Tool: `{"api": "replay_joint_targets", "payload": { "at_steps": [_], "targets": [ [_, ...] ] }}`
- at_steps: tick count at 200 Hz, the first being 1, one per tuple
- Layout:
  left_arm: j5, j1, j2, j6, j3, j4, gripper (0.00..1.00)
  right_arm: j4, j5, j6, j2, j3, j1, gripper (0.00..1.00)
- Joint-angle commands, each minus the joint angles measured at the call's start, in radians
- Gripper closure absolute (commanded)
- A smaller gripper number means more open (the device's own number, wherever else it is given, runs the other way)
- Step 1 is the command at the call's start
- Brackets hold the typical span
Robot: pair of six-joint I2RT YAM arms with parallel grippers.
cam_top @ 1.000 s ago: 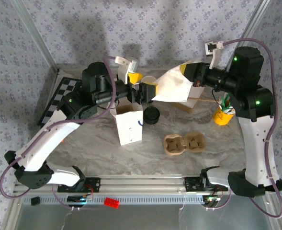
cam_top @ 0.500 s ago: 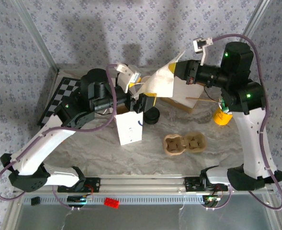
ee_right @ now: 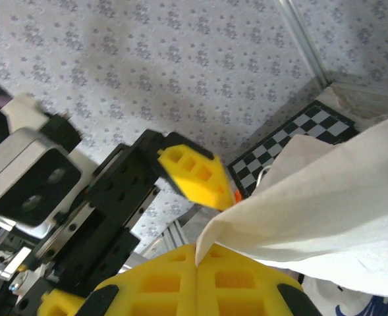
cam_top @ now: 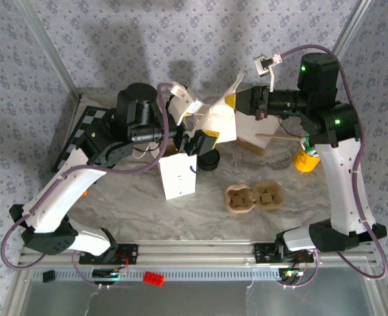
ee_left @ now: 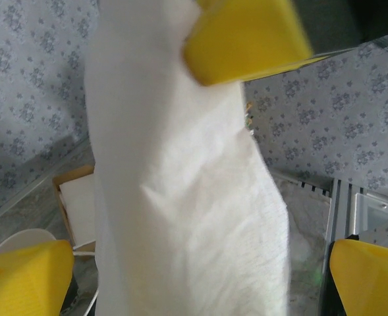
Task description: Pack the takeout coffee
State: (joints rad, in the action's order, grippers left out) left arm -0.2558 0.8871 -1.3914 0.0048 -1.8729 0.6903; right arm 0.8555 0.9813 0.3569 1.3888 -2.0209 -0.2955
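The yellow-padded fingers [ee_right: 161, 286] of the right gripper [ee_right: 197, 255] were pressed closed on one corner of a soft white paper napkin [ee_right: 338, 217], pinching it in the air above the back of the table. The left gripper [ee_left: 194, 270] stood fully open around the hanging sheet, one yellow finger on either side, gripping nothing.

The napkin [ee_left: 180, 197] looked very light, limp and easily torn. It would fold or swing with any quick move and could slip from a shallow pinch. A hold should take a gathered edge or corner, with several layers between the pads, not the thin middle.

It showed a matte, faintly dimpled tissue surface. From above, it [cam_top: 220, 118] draped in loose folds from the right gripper [cam_top: 236, 100] down toward the left gripper [cam_top: 198, 130].

Just below and in front stood an upright white paper bag [cam_top: 178, 174] with its mouth open. A black round lid [cam_top: 209, 158] was beside it. A brown pulp cup carrier [cam_top: 253, 197] lay nearer on the marbled table [cam_top: 200, 220], and a yellow cup of stirrers [cam_top: 305, 159] stood to the right.
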Motion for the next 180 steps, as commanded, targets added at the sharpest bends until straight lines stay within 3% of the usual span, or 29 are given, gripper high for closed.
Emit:
{"api": "replay_joint_targets", "payload": {
  "at_steps": [1,62,77,124,141,153,164,180],
  "targets": [
    [-0.036,-0.024,0.016,0.02,-0.013,0.035,0.03,0.044,0.095,-0.049,0.003,-0.032,-0.01,1.0],
    [-0.119,-0.043,-0.022,0.012,-0.025,-0.058,0.28,0.129,0.135,-0.097,0.048,-0.089,-0.083,1.0],
    [-0.164,-0.043,-0.02,0.014,0.006,-0.116,0.41,0.124,0.137,-0.095,0.055,-0.096,-0.095,1.0],
    [-0.137,-0.049,-0.028,0.036,-0.011,-0.089,0.85,0.141,0.144,-0.111,0.056,-0.118,-0.091,1.0],
    [-0.117,-0.05,-0.019,0.041,-0.01,-0.074,0.97,0.119,0.145,-0.097,0.055,-0.12,-0.094,1.0],
    [-0.089,-0.05,-0.007,0.036,-0.006,-0.072,1.0,0.108,0.139,-0.086,0.054,-0.131,-0.094,1.0],
    [-0.046,-0.051,0.003,0.013,-0.016,-0.068,1.0,0.086,0.122,-0.069,0.045,-0.133,-0.096,0.83],
    [0.052,-0.05,0.015,-0.047,-0.043,-0.052,1.0,0.058,0.063,-0.039,0.022,-0.137,-0.094,0.72]
  ]
}}
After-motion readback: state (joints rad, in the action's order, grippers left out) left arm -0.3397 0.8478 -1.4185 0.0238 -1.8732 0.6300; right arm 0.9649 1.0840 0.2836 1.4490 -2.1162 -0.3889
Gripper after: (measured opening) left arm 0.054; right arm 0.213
